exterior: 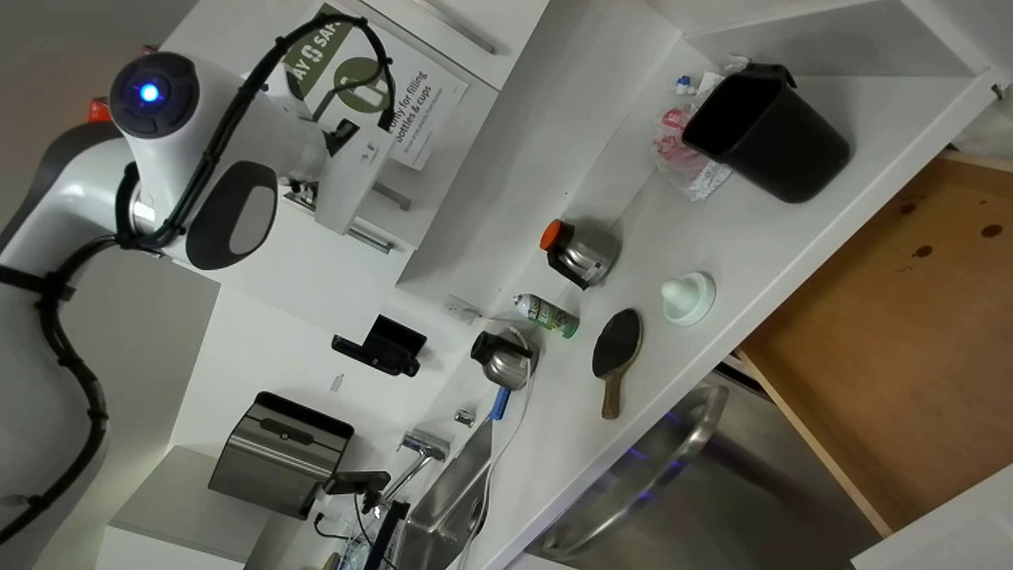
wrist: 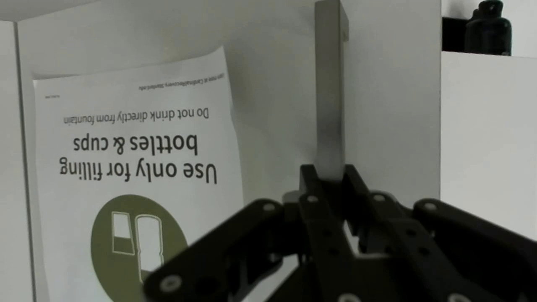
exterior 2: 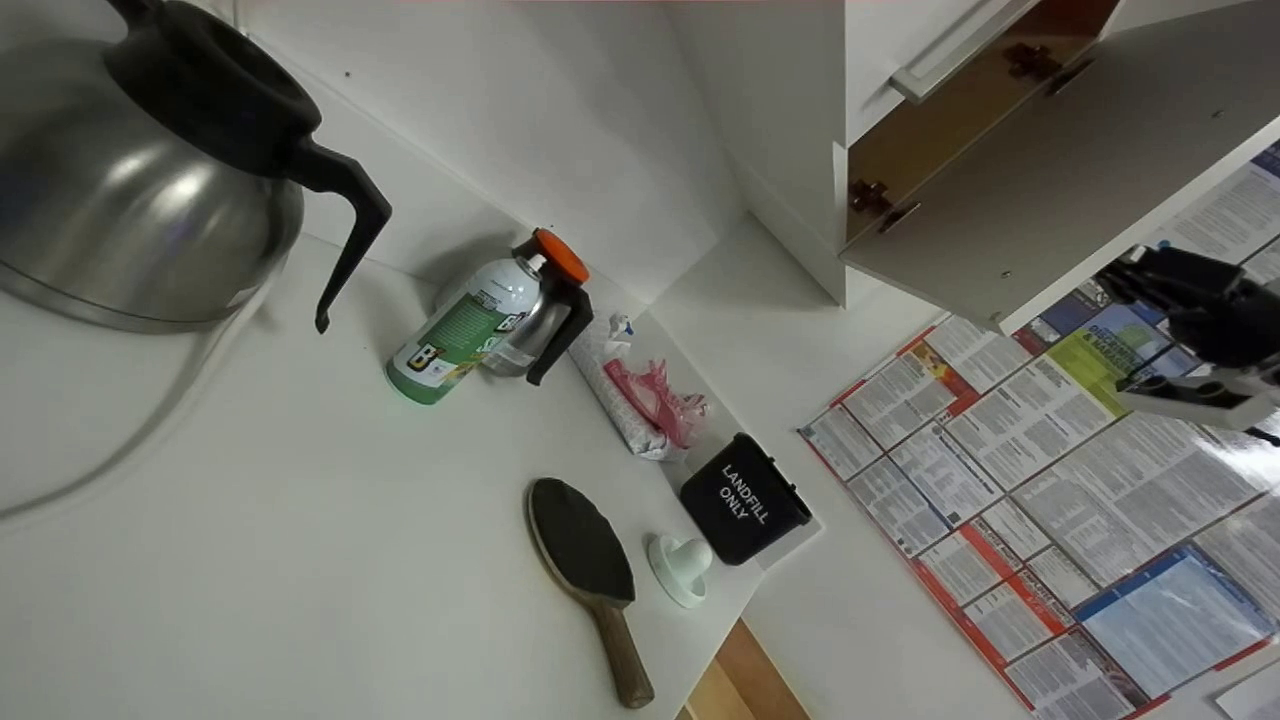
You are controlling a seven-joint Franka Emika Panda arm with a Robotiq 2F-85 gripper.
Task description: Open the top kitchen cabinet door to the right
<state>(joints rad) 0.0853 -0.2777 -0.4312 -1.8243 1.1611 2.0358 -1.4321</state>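
Smoothly swing wider.
Your black two-finger gripper (wrist: 330, 171) clamps the silver bar handle (wrist: 329, 92); guide the flat white cabinet door (exterior 2: 1075, 165), ajar at upper right in an exterior view, along its arc.

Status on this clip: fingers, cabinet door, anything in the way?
Fingers closed on bar handle. Cabinet door open, inner side visible in an exterior view. Printed sheets beyond it; clearance can't be told.

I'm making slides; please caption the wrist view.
Robotiq gripper closed on the silver bar handle of a white cabinet door bearing a "Use only for filling bottles & cups" poster.
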